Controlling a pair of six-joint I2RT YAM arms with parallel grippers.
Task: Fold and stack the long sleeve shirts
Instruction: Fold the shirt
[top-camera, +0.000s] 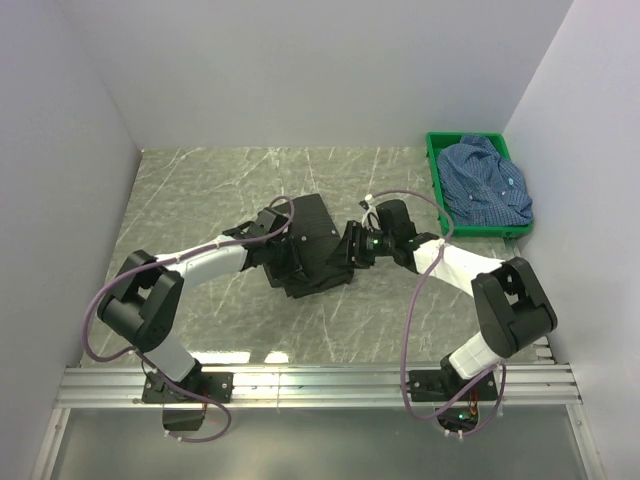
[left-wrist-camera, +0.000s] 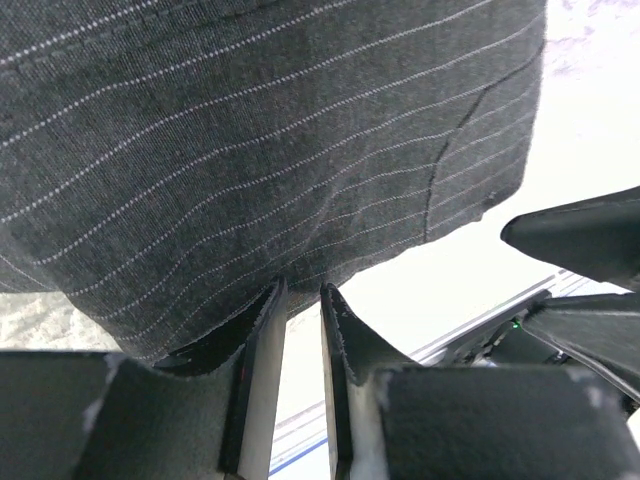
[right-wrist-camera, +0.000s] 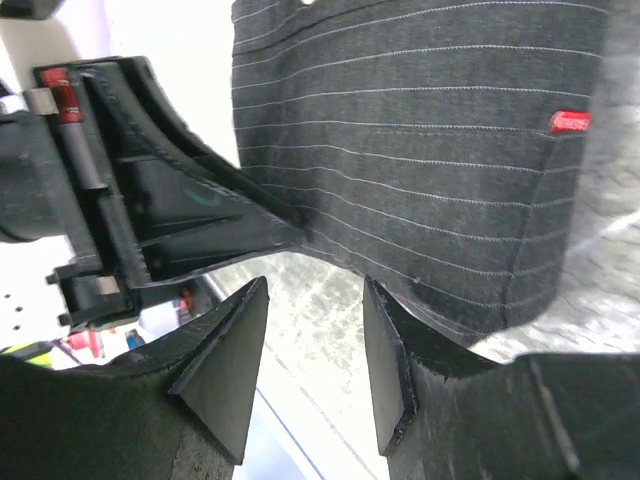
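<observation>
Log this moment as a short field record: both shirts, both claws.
black shirt: folded into a compact block, middle of the table, red label showing
blue shirt: crumpled, unfolded, inside the green crate at the far right
left claw: fingers nearly together, tips at the black shirt's edge; grip unclear
right claw: open, nothing between its fingers, at the black shirt's opposite edge
stack: not yet started

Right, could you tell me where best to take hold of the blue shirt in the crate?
Probably a raised fold near the top of the blue shirt, coming straight down: it lies crumpled inside the green crate, whose walls block a sideways approach.
</observation>
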